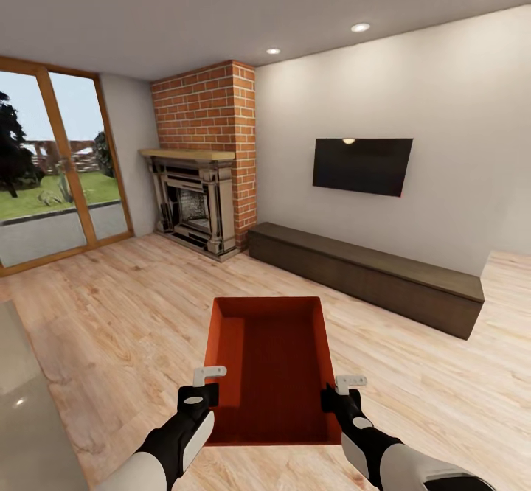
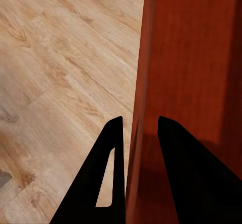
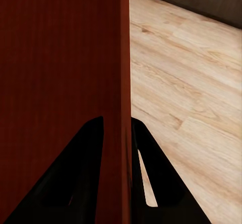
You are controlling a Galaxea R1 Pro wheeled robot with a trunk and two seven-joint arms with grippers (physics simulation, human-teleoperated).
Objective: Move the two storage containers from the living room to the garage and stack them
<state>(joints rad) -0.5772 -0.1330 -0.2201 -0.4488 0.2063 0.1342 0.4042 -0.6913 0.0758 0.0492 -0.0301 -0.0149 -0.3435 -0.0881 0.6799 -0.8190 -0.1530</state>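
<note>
Red-orange open-topped rectangular storage container (image 1: 273, 358) held level above light wood plank floor (image 1: 110, 307) of living room. Left gripper (image 1: 212, 388) clamped on its left wall, one finger each side. Right gripper (image 1: 341, 395) clamped on right wall likewise. Red-brick fireplace (image 1: 203, 174), black wall TV (image 1: 361, 165) ahead.

One red-orange storage container (image 1: 271, 358), rectangular, open-topped, thin plain walls, interior bare. Held level above the light wood plank floor (image 1: 110, 314) of the living room, long axis running toward 12 o'clock. Left side wall (image 2: 138, 108) and right side wall (image 3: 125, 82) each sit between a gripper's two fingers, near the container's 6 o'clock end.
</note>
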